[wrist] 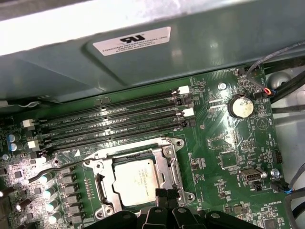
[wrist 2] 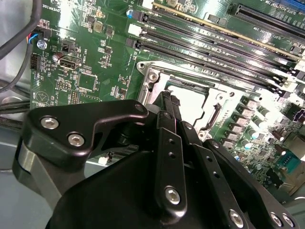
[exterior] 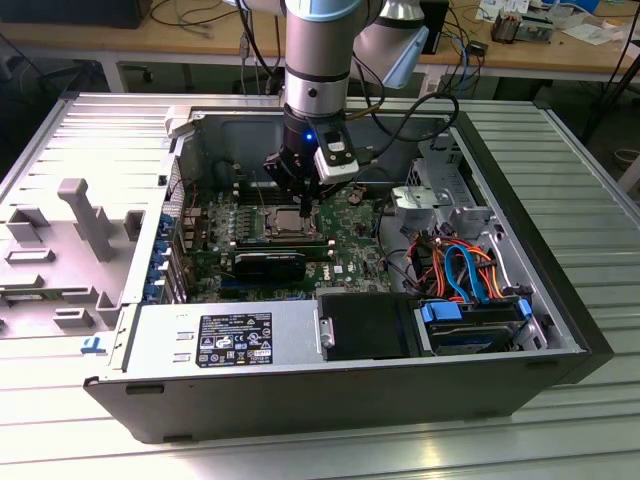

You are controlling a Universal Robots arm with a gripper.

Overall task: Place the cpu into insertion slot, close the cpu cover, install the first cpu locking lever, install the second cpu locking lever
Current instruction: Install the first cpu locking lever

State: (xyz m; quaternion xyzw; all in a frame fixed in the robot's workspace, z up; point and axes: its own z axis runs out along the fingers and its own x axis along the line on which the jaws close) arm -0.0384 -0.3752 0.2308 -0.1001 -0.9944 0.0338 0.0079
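Four memory slots [wrist: 114, 121] flank the cpu [wrist: 136, 181] on green board [wrist: 214, 143]; fingers [wrist: 163, 196] pressed together.

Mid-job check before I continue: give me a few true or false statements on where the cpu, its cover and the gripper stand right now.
1. The cpu lies in the insertion slot. True.
2. The cpu cover is down around the chip. True.
3. The gripper carries the cpu. False: the chip lies in the socket and the gripper hangs just over the cover's edge.
4. The gripper hovers over the blue drive bay. False: it is above the socket on the green motherboard.
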